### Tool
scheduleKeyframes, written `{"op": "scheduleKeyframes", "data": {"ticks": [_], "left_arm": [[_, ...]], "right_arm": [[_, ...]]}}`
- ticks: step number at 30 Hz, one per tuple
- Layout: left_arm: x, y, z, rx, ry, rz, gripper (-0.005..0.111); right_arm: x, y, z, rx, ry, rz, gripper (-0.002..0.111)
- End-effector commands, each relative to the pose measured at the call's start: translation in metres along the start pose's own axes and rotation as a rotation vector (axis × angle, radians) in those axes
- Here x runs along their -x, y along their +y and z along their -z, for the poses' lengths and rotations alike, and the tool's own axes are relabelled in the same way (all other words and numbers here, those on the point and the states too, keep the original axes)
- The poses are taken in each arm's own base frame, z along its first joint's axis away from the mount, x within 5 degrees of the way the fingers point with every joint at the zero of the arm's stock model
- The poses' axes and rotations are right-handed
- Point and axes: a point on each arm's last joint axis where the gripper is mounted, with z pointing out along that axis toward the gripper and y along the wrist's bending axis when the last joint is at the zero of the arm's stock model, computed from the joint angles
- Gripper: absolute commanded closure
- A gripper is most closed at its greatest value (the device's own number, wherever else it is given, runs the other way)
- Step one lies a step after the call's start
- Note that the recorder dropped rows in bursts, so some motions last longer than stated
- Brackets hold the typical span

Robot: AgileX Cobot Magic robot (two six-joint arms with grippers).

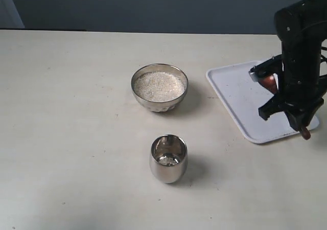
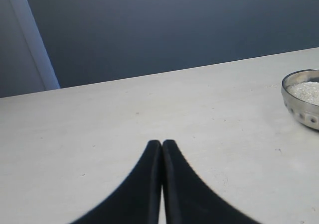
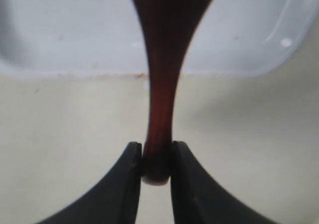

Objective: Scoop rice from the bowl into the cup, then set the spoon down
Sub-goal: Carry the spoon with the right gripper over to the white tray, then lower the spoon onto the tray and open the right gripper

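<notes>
One white tray [image 1: 235, 98] lies under the spoon [image 3: 160, 109], beside the bowl [image 1: 158, 105].

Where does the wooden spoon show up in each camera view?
Exterior view: spoon far right, its head over the white tray.
Left wrist view: not in it.
Right wrist view: centre, handle clamped in the right gripper.
Shared landmark: the white tray, in exterior and right wrist views.

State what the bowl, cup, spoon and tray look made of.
The bowl: polished metal, likely steel, with a mirror-bright faceted wall. The cup: the same shiny metal, with bright reflections. The spoon: probably wood, dark reddish-brown with a smooth sheen. The tray: likely plastic, matte white with a rounded raised rim.
</notes>
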Motion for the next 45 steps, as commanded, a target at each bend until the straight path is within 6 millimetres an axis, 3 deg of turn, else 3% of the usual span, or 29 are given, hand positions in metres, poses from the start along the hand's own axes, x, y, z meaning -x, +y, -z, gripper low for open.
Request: {"op": "scheduleKeyframes", "data": {"ticks": [1, 5, 11, 20, 29, 37, 45], "left_arm": [[0.002, 0.0, 0.001, -0.002, -0.011, 0.007, 0.106], [0.002, 0.0, 0.001, -0.002, -0.011, 0.007, 0.106], [0.002, 0.0, 0.001, -0.002, -0.013, 0.007, 0.106], [0.002, 0.0, 0.001, -0.002, -0.016, 0.007, 0.106], [0.002, 0.0, 0.001, -0.002, -0.016, 0.007, 0.106], [0.002, 0.0, 0.001, -0.002, -0.016, 0.007, 0.106], [0.002, 0.0, 0.001, -0.002, -0.016, 0.007, 0.106]], "right_arm": [[0.03, -0.026, 0.015, 0.018, -0.132, -0.073, 0.109], [0.056, -0.032, 0.02, 0.071, -0.164, -0.06, 0.109], [0.089, -0.029, 0.006, 0.13, -0.163, -0.005, 0.109], [0.094, -0.026, -0.011, 0.14, -0.125, 0.011, 0.109], [0.095, -0.023, -0.011, 0.167, -0.127, -0.002, 0.109], [0.095, -0.022, -0.011, 0.189, -0.126, -0.054, 0.082], [0.088, -0.018, -0.015, 0.206, -0.097, -0.093, 0.082]]}}
